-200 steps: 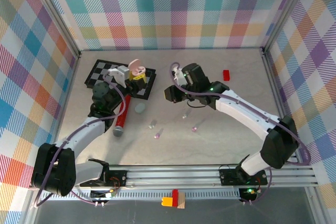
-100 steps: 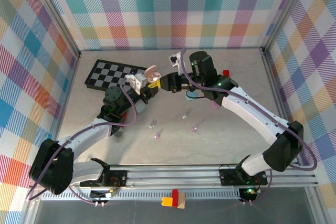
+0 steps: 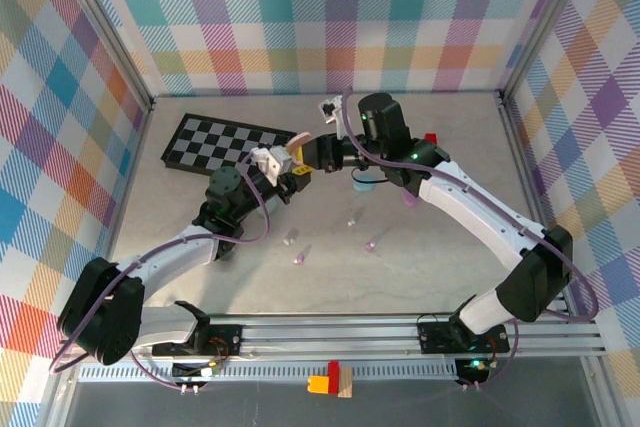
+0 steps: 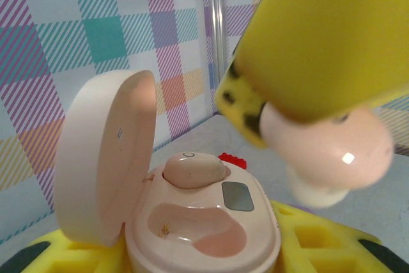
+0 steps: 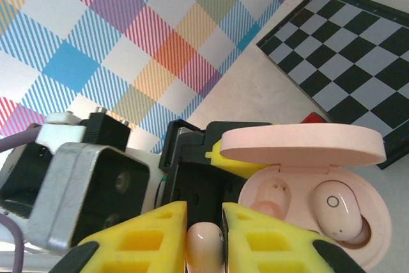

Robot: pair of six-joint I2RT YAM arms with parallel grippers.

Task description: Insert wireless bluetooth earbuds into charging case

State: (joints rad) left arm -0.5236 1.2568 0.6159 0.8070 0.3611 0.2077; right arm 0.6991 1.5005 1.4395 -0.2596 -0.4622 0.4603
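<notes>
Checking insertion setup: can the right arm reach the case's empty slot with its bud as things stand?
Probably yes: the case is open, its empty slot uncovered, and the right gripper holds its bud close by.

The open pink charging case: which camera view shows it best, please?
Right wrist view: the open pink charging case is sharp, both sockets showing, one filled. The left wrist view crops it below; the top external view shows its lid, small.
</notes>
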